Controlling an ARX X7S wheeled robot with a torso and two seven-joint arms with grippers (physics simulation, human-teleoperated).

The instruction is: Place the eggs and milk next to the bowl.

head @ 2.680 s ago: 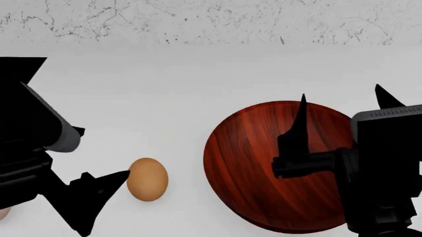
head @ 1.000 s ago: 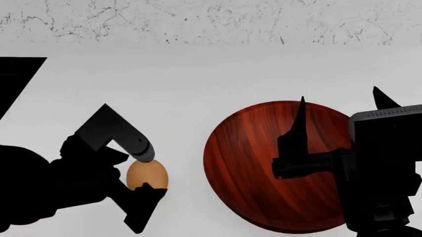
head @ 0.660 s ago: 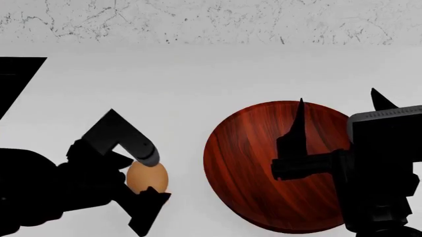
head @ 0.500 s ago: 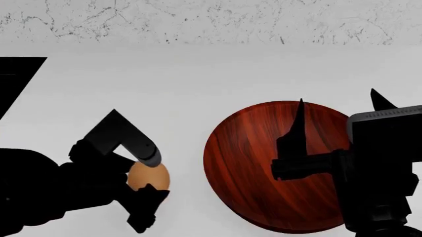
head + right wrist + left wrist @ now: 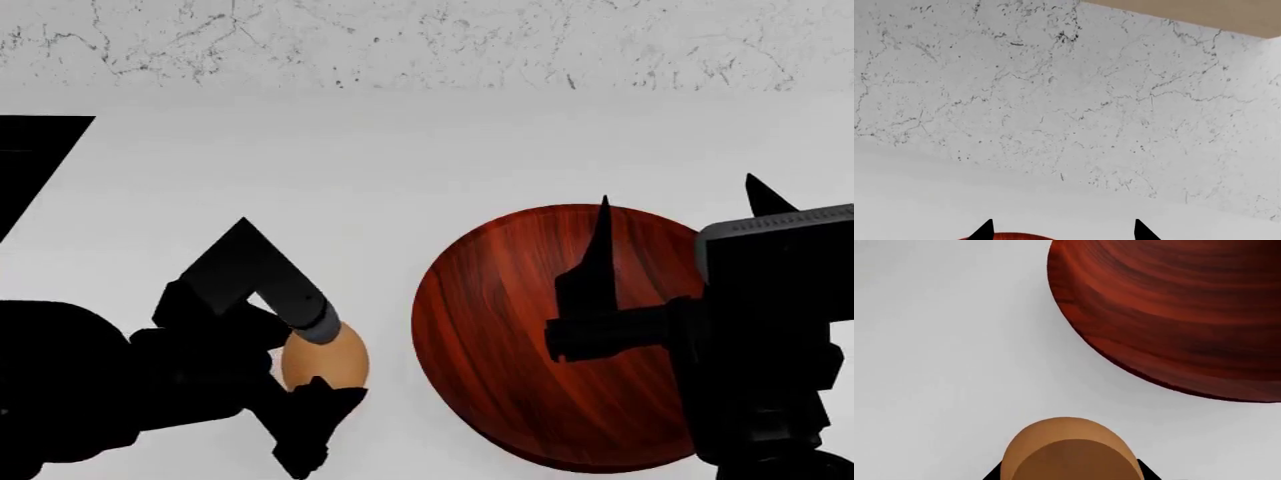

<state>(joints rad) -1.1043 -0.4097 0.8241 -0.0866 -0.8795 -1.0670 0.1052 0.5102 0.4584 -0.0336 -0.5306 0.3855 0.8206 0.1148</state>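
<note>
White counter (image 5: 400, 170) fills most of head view. Bowl (image 5: 534, 330) sits lower right of centre. Right tool (image 5: 674, 215) hangs over the bowl's right half, prongs spread wide, nothing btwn them. Left tool (image 5: 320, 360), lower left, pinched on orange-brown egg (image 5: 327, 358), just left of bowl.

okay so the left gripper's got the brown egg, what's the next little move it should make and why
Probably carry the small orange-brown egg a little farther toward the large dark reddish-brown wooden bowl, then set it down. The left gripper looks closed around the egg, and bare white counter separates egg and bowl.
</note>
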